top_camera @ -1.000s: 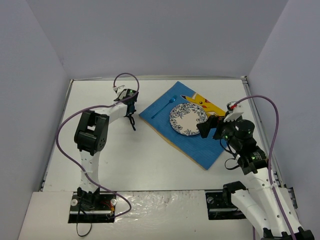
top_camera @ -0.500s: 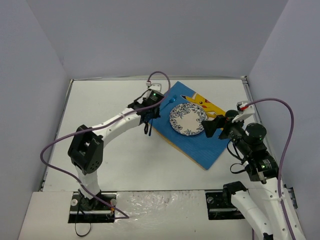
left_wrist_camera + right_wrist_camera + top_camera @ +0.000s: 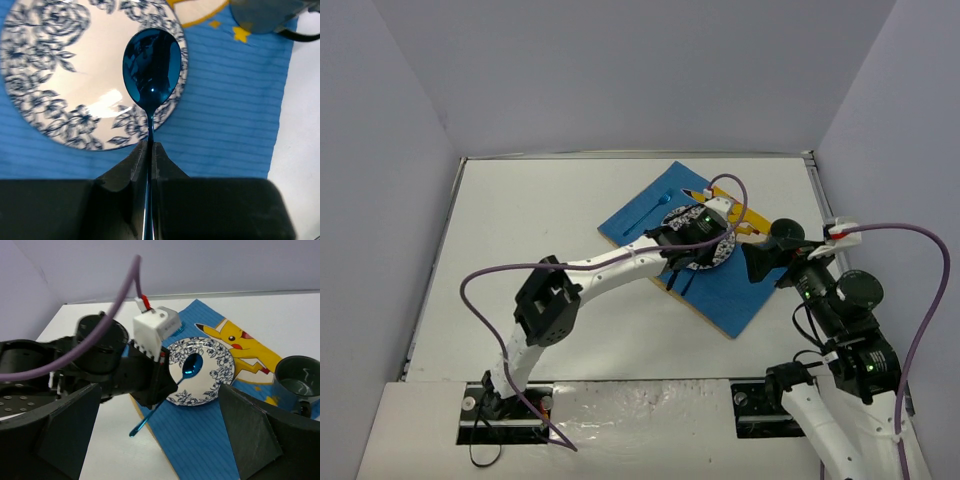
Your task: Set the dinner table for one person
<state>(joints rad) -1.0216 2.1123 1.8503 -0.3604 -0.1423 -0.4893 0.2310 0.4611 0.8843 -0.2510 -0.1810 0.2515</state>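
Note:
My left gripper (image 3: 680, 268) is shut on the thin handle of a shiny blue spoon (image 3: 152, 65). It holds the spoon's bowl (image 3: 191, 365) just above the near rim of the blue-flowered white plate (image 3: 720, 250) (image 3: 75, 75). The handle end sticks out behind the fingers, toward the mat's near-left edge. The plate lies on a blue placemat (image 3: 720, 300) on the white dinner table (image 3: 540, 220). My right gripper (image 3: 768, 260) (image 3: 160, 387) stands wide open and holds nothing, right of the plate and next to a dark mug (image 3: 785, 232) (image 3: 297, 377).
A light-blue utensil (image 3: 648, 212) lies on the placemat's far-left part. The mat shows a yellow cartoon figure (image 3: 240, 342) at its far corner. Grey walls close in the table on three sides. Purple cables loop above both arms.
My left arm has swung right from the bare table, carrying the spoon over the plate. My right gripper has drawn back to the right, away from the plate, still open.

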